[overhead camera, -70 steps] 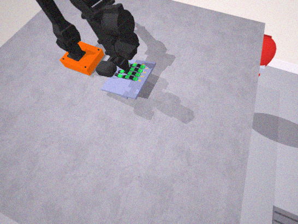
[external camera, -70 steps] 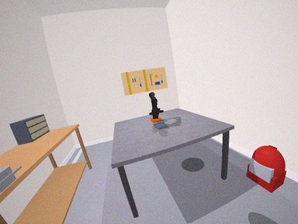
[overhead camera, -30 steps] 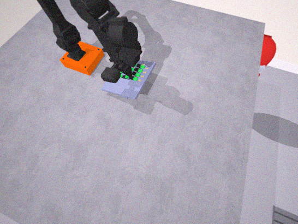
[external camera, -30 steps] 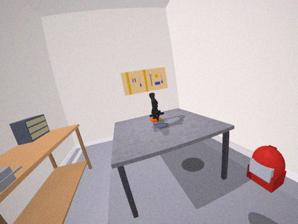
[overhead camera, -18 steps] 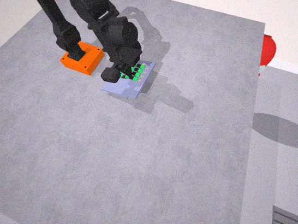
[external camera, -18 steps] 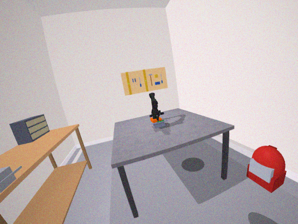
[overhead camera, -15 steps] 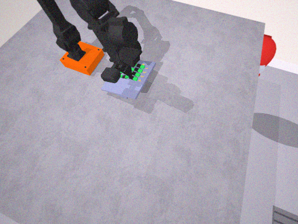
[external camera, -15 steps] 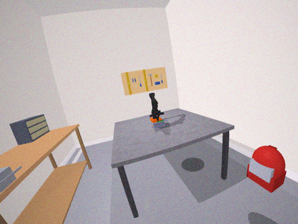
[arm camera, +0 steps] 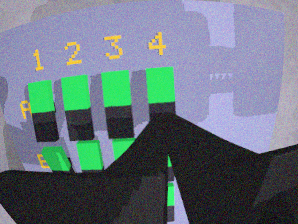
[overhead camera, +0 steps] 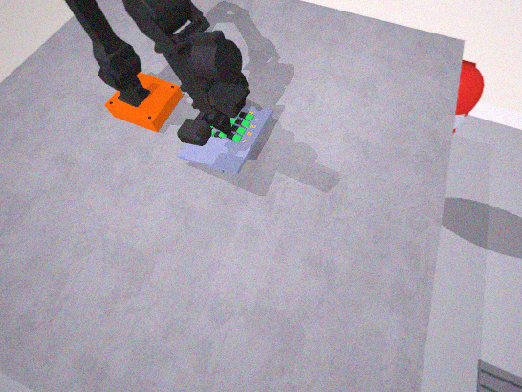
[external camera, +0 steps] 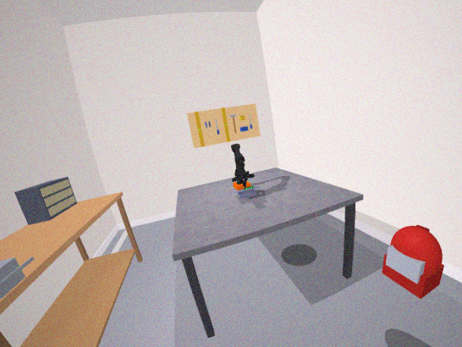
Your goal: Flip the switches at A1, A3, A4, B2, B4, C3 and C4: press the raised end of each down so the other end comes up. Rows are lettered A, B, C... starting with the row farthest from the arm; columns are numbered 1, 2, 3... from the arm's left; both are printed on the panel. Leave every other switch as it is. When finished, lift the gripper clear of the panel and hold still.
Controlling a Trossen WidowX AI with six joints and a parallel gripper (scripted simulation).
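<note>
The fingers, clenched on nothing, reach down over the right side of the lilac switch panel by the A4 switch, while the panel sits on the grey worktop near the orange base.

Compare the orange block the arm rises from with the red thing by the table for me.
The orange block is flat and box-shaped, while the red thing has a rounded dome top. The block sits on the grey table; the red thing is off beside it, lower down. The block has small dark dots on its top face, whereas the red thing has a pale grey panel on its front. Both are brightly coloured.
</note>
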